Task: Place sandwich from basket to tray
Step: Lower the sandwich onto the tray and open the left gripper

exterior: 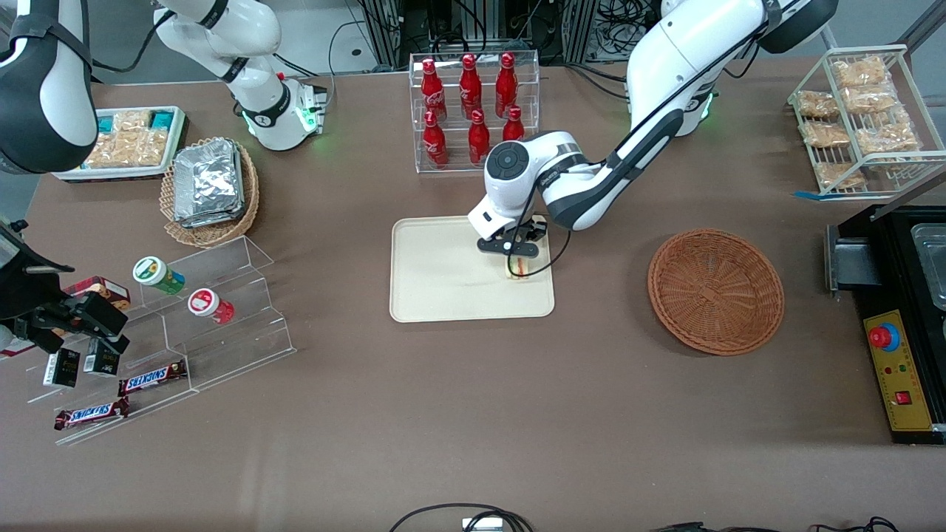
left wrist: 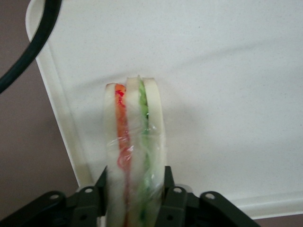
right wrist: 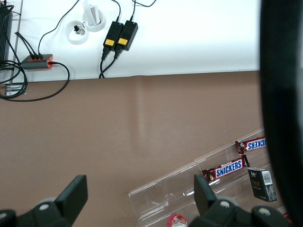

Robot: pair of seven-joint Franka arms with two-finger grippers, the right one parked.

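Note:
The clear-wrapped sandwich (left wrist: pixel 135 142), pale bread with orange-red and green layers, stands on edge between my gripper's black fingers (left wrist: pixel 168 187). My gripper (left wrist: pixel 135 191) is shut on it, one finger pressed against each bread face. In the front view, the gripper (exterior: pixel 517 260) holds the sandwich (exterior: pixel 518 269) low over the cream tray (exterior: pixel 436 281), close to the tray's rim at the working arm's end. I cannot tell whether the sandwich touches the tray surface (left wrist: pixel 222 94). The reddish-brown wicker basket (exterior: pixel 715 290) lies empty beside the tray, toward the working arm's end.
A clear rack of red bottles (exterior: pixel 473 111) stands just farther from the front camera than the tray. A wire rack of bagged snacks (exterior: pixel 861 118) and a black control box (exterior: pixel 898 369) sit at the working arm's end. A tan basket of foil packets (exterior: pixel 209 191) and acrylic steps (exterior: pixel 207 325) lie toward the parked arm's end.

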